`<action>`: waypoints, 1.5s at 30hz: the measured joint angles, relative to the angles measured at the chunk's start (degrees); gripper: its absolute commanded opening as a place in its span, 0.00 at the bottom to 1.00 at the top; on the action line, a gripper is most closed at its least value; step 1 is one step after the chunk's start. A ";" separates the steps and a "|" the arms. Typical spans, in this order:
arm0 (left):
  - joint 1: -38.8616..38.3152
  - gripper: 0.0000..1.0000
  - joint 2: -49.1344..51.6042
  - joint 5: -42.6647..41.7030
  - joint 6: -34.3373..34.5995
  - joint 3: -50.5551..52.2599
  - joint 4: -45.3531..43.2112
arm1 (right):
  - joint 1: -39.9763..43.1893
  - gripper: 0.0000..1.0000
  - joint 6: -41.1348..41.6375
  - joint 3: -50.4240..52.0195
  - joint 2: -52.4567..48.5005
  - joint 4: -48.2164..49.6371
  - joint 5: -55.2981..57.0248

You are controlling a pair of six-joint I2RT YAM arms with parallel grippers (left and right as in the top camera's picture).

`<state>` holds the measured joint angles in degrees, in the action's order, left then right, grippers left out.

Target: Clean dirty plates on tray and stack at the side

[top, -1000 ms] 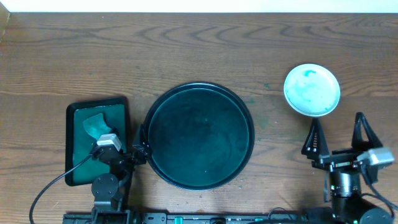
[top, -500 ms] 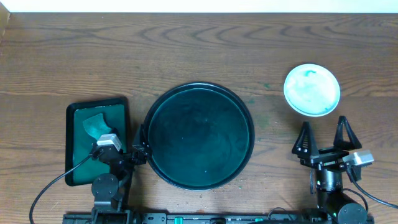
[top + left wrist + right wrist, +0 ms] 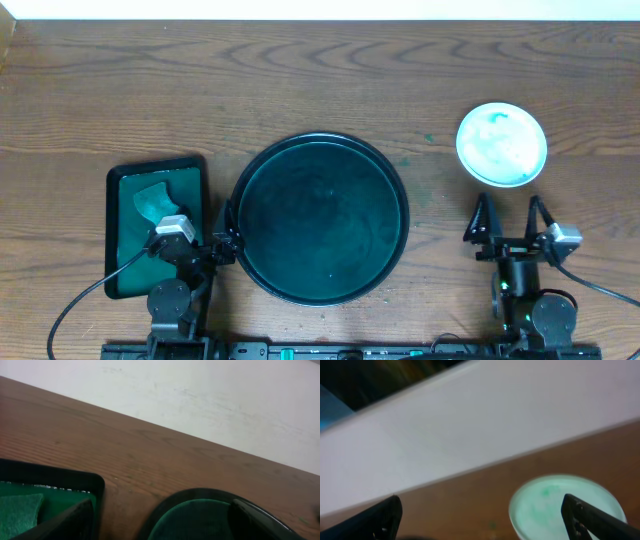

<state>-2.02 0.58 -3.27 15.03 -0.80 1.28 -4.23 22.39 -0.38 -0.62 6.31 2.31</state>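
Drawn back and leftward over the past second, the right jaws hang wide open and empty over the table (image 3: 300, 80), the plates (image 3: 501, 144) lying just ahead of them, set clear of the tray (image 3: 322, 218) and showing from above as one white, teal-tinged disc. Well to their left the tray sits bare, its rim just ahead-right of the left jaws, also spread wide and holding nothing. The job looks all but done; the next move seems to call only for parking the right arm (image 3: 522, 285), unless that teal tinge warrants another wipe.
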 measured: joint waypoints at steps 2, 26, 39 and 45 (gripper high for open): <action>0.00 0.86 0.00 0.00 0.00 0.00 0.00 | -0.02 0.99 0.09 0.00 -0.02 -5.18 0.09; 0.00 0.86 0.02 0.00 0.00 0.00 0.00 | -0.02 0.99 -17.99 0.00 -0.07 -10.34 -0.59; 0.00 0.86 0.00 0.00 0.00 0.00 0.00 | -0.02 0.99 -22.93 0.00 -0.07 -10.32 -0.63; 0.00 0.86 0.00 0.00 0.00 0.00 0.00 | 0.00 0.99 -22.93 0.00 -0.07 -10.29 -0.63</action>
<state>-2.02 0.58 -3.27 15.03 -0.80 1.28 -4.23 -0.54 -0.38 -0.69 -3.99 1.67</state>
